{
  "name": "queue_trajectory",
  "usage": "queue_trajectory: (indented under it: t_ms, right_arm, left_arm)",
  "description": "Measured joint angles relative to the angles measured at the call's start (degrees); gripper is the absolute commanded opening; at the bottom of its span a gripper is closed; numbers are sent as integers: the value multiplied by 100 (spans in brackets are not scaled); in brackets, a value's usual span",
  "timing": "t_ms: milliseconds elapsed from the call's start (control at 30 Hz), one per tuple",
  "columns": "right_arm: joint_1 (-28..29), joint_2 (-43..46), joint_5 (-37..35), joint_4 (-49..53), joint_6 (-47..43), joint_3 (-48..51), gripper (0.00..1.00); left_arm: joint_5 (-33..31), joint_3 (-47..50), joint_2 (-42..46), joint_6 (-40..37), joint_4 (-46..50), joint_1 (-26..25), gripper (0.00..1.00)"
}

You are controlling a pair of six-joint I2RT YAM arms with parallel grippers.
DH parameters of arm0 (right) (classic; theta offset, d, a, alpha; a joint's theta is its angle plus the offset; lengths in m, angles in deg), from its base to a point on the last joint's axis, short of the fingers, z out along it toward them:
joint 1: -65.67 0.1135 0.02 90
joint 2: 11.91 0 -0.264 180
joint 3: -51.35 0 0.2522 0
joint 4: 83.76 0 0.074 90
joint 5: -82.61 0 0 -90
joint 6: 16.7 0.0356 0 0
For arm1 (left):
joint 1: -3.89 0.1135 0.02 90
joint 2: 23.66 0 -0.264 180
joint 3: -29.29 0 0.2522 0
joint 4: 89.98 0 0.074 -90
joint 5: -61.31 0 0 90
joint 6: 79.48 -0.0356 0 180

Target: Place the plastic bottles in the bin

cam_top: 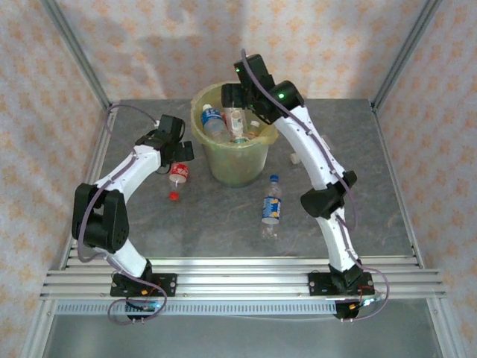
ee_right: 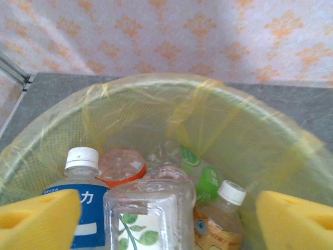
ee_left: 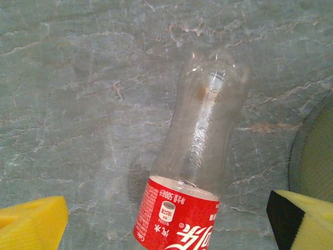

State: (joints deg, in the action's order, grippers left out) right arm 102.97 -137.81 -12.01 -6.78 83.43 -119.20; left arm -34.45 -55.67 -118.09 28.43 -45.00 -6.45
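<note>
The round pale-green plastic bin [cam_top: 240, 170], lined with a yellow bag, stands at the far middle of the table and holds several clear plastic bottles [ee_right: 83, 208]. The right gripper [ee_right: 167, 219] hangs over it with jaws spread wide, a clear leaf-labelled bottle [ee_right: 148, 208] below and between its yellow pads, touching neither as far as I can tell. To the left, the left gripper [ee_left: 166, 226] stands wide open astride a clear red-labelled bottle [ee_left: 208, 120] lying on the grey stone-look table [ee_left: 78, 78]. A blue-capped orange-labelled bottle [cam_top: 272, 205] lies just near of the bin.

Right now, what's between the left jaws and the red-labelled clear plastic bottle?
Bare grey marbled table around the red-labelled clear plastic bottle, per left wrist view.
</note>
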Motion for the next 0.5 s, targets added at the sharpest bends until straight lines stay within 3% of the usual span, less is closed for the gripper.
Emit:
queue_trajectory:
  t_ms: [267, 500]
  right_arm:
    - [-11, 942, -645, 199, 63, 387, 99]
    - [-11, 1899, -1064, 87, 234, 1735, 99]
  left_arm:
    - [83, -131, -625, -9, -15, 0, 100]
    - [131, -350, -1158, -4, -48, 26, 96]
